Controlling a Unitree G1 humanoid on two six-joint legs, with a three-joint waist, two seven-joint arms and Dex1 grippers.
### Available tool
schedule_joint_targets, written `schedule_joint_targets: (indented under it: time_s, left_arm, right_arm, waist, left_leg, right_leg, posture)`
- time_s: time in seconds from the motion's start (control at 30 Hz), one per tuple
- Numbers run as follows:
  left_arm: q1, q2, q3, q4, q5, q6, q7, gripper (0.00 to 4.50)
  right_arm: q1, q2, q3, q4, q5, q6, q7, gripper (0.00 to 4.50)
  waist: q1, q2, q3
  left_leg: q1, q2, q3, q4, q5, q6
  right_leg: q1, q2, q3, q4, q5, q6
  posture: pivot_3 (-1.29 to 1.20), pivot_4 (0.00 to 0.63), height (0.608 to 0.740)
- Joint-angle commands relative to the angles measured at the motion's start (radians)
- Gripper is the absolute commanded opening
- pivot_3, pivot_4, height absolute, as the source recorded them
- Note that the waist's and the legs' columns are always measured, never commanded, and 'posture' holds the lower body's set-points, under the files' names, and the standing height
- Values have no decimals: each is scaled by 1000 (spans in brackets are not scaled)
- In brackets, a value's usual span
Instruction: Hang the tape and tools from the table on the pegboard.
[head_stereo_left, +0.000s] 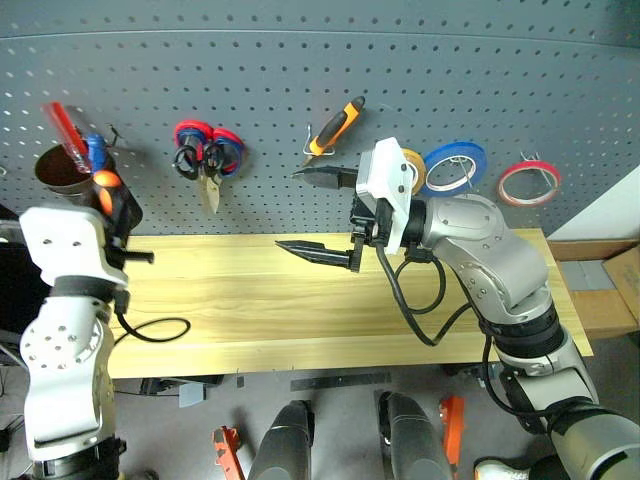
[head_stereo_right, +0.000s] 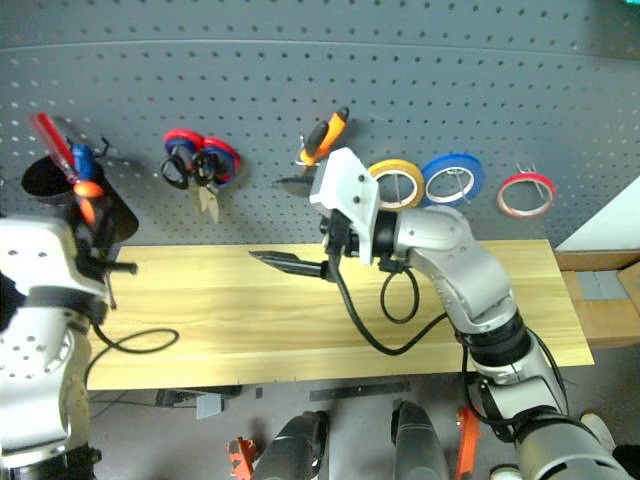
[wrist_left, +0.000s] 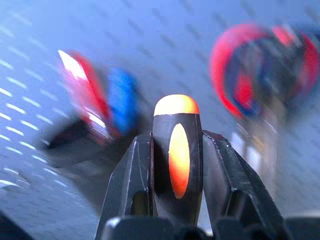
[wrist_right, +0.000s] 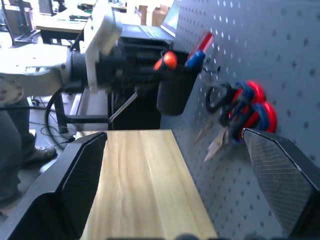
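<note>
Screwdriver (wrist_left: 177, 150) stands clamped by its orange-and-black handle in the left gripper (head_stereo_left: 112, 205), handle up, just in front of the black cup (head_stereo_left: 62, 170) hanging on the pegboard (head_stereo_left: 300, 90); right gripper (head_stereo_left: 325, 215) gapes empty.

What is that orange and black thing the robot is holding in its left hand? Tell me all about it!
It is a screwdriver. Its handle is black with a glowing orange oval on the side and an orange rounded cap at the end, and it looks like smooth plastic. The left gripper is shut on the handle, one black finger pressing each side. Its cap end points toward the pegboard, close to the dark cup hanging there. The metal shaft shows as a thin line below the gripper in the right wrist view.
</note>
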Motion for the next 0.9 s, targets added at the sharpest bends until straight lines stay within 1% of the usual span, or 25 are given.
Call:
schedule_joint_targets:
  time_s: [0.03, 0.23, 0.4, 0.5, 0.67, 0.9]
  left_arm:
    - [-114, 39, 38, -14, -37, -22, 5, 949]
    - [-317, 70, 43, 77, -123, 4, -12, 949]
    - [-460, 123, 59, 195, -156, -17, -18, 949]
    - [-518, 147, 64, 267, -156, -43, -22, 949]
    - [-547, 167, 58, 353, -141, -106, -33, 949]
    - [-543, 158, 53, 551, -113, -267, -37, 949]
  right_arm:
    - [-32, 7, -23, 2, -1, -48, 11, 4500]
    - [-50, 17, -35, 38, -14, -70, -8, 4500]
    - [-50, 26, -36, 44, -25, -73, -22, 4500]
    - [-48, 29, -36, 44, -32, -72, -31, 4500]
    - [-43, 29, -33, 39, -43, -70, -35, 4500]
    - [-46, 43, -21, 37, -48, -72, -41, 4500]
  waist:
    - [6, 0, -6]
    - [14, -3, -23]
    - [6, -4, -30]
    - [-7, -4, -37]
    - [-16, -3, -49]
    - [-19, -3, -54]
  left_leg:
    - [0, 0, 0, 0, 0, 0]
    - [1, 0, 0, 2, 2, -3]
    - [1, 1, 0, 2, 3, -4]
    - [1, 1, 0, 2, 3, -4]
    - [1, 1, -1, 2, 3, -4]
    - [3, 1, -1, 2, 4, -6]
  right_leg:
    - [0, 0, 0, 0, 0, 0]
    - [0, 2, -1, 1, 3, -2]
    - [0, 3, -2, 1, 3, -3]
    - [0, 3, -2, 1, 3, -3]
    - [0, 3, -2, 1, 3, -3]
    - [0, 3, -2, 3, 5, -4]
  posture:
    - [74, 156, 740]
    - [61, 146, 740]
    - [45, 138, 740]
    - [35, 137, 740]
    - [29, 138, 740]
    - [29, 138, 740]
